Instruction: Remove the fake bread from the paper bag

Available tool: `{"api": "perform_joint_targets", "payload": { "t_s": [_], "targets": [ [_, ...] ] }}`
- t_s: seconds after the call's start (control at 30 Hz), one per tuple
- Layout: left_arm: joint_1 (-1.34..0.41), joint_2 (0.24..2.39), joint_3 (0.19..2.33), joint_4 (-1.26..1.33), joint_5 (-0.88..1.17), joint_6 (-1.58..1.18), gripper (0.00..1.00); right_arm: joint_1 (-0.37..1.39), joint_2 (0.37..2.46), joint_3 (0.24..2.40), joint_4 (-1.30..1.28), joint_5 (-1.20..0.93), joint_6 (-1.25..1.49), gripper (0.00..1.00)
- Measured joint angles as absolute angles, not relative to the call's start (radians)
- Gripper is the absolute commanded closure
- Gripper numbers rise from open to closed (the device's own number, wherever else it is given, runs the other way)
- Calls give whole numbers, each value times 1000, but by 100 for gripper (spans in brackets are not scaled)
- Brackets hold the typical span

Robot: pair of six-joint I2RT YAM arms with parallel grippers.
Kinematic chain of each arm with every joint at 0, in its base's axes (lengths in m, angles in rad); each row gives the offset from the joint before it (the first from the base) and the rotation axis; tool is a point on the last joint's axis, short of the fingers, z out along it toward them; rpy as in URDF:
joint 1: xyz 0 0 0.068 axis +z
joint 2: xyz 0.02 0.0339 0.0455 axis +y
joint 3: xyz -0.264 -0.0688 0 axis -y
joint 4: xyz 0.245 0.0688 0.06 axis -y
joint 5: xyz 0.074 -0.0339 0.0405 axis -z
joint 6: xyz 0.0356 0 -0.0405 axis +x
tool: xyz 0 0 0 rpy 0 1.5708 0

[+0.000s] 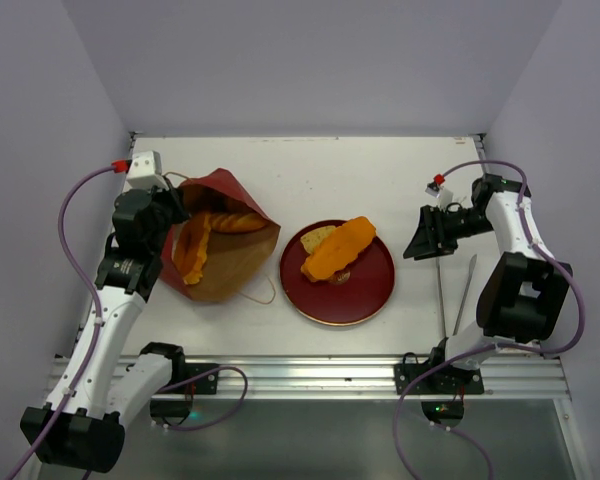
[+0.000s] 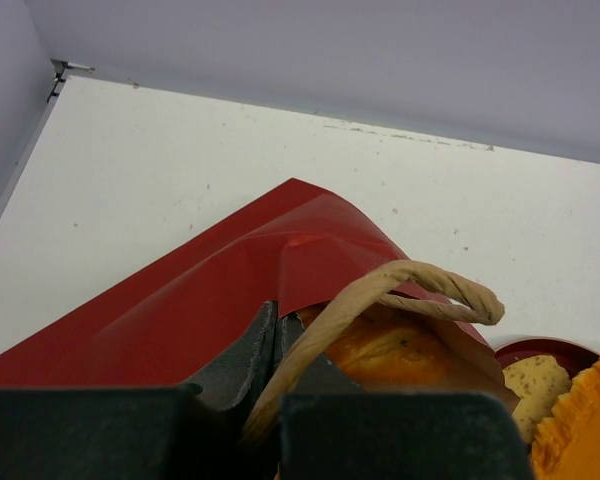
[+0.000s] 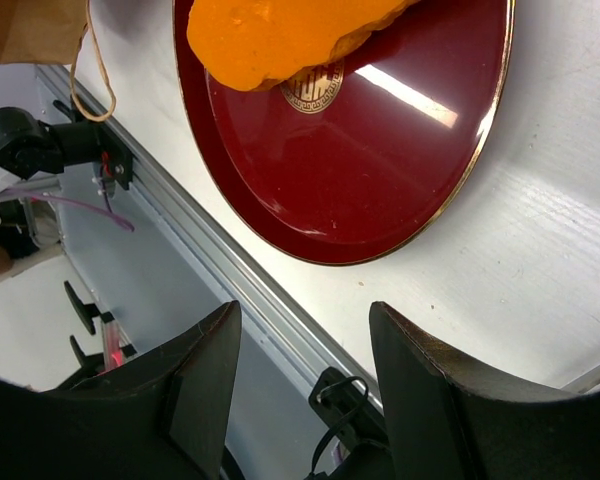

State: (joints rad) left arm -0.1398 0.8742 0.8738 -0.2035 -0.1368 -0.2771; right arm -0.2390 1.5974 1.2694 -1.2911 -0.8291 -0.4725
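- The round red plate [image 1: 365,300] sits on the white worktop [image 1: 380,170] toward the near edge, between my two arms.
- Part of the fake bread [image 1: 342,250] lies on it: one long orange loaf set slantwise, with a pale yellow slice [image 1: 320,238] touching its left end.
- Just left of the plate is the paper bag [image 1: 235,280]. Its mouth is open, showing two more orange-golden loaves [image 1: 193,250] inside.
- My right fingers [image 1: 416,236] hang over the worktop right of the plate, parted about halfway and holding nothing.
- My left fingers [image 2: 272,340] are pinched tight on the bag's far-left rim, right beside a cord handle [image 2: 420,285].
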Motion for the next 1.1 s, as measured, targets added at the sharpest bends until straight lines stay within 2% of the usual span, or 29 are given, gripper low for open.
{"api": "perform_joint_targets", "payload": {
  "t_s": [0.7, 1.1],
  "targets": [
    [-140, 863, 868, -205, -133, -277, 100, -239, 1574, 1269, -1312, -832, -562, 41],
    [-140, 850, 855, -202, -123, -278, 100, -239, 1493, 1266, -1298, -828, -598, 40]
  ]
}}
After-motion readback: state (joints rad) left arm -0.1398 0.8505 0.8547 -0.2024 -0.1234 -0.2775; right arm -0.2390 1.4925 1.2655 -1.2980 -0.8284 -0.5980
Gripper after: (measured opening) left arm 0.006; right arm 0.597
